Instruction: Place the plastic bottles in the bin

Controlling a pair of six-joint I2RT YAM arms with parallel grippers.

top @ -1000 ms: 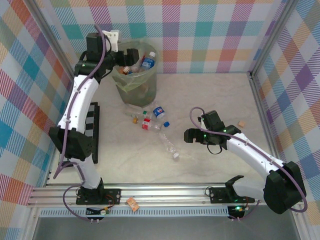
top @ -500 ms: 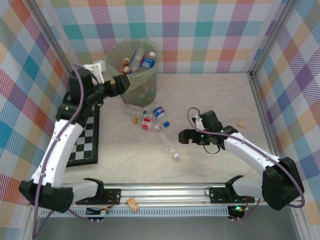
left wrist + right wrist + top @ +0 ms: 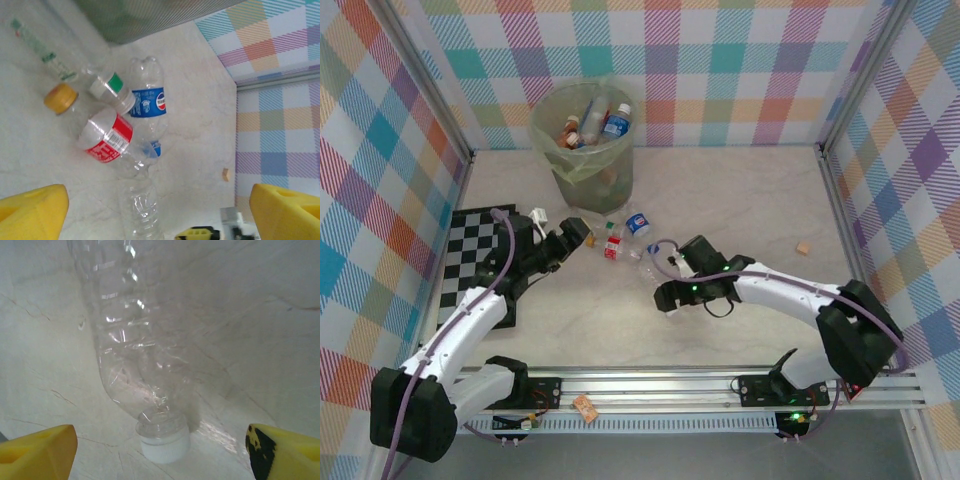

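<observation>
Several plastic bottles lie on the table in front of the bin (image 3: 582,130), which holds more bottles. In the left wrist view I see a yellow-capped red-label bottle (image 3: 106,136), a blue-label bottle (image 3: 148,102), a green-label one (image 3: 107,87) and a clear bottle (image 3: 142,207). My left gripper (image 3: 576,235) hovers open just left of this cluster, nothing between its fingers (image 3: 30,215). My right gripper (image 3: 665,297) stands open over the cap end of the clear bottle (image 3: 135,340). The white cap (image 3: 165,442) lies between its fingers (image 3: 37,452), untouched.
A checkerboard (image 3: 470,250) lies along the left wall beside my left arm. A small tan block (image 3: 804,247) sits at the right. The aluminium rail (image 3: 650,385) runs across the front edge. Plaid walls enclose the table on three sides.
My left arm has swung down from the bin to above the table beside the bottle cluster. My right gripper has moved left onto the clear bottle's cap end.
</observation>
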